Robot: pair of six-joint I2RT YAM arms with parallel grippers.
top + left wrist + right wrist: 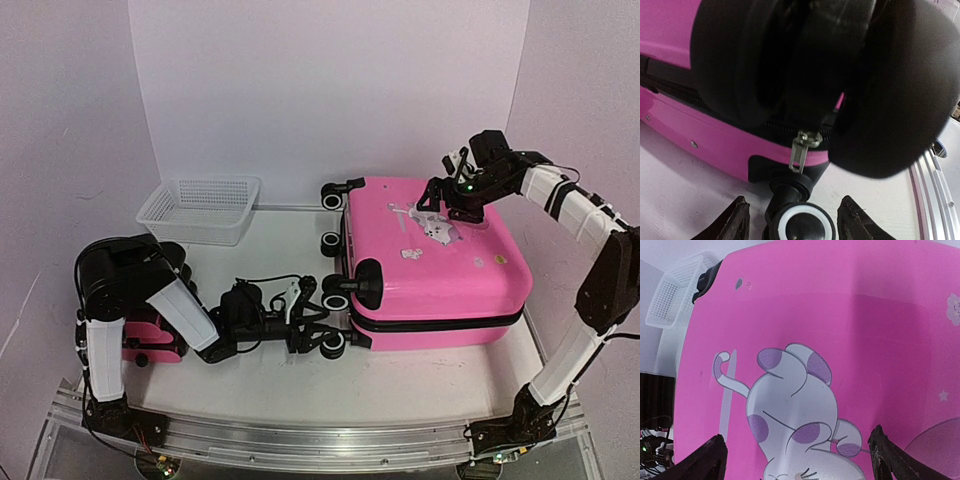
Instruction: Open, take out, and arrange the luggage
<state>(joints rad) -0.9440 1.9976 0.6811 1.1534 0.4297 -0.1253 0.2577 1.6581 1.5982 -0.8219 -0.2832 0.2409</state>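
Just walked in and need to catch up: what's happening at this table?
The pink suitcase lies flat and zipped shut. The left gripper, low at its wheel end, is open either side of a wheel, just below the zipper pull. The right gripper hangs open over the cat sticker on top.

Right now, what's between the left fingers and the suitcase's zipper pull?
A black, white-ringed wheel of the suitcase sits between the left fingers, below the zipper pull; the left wrist view shows it.
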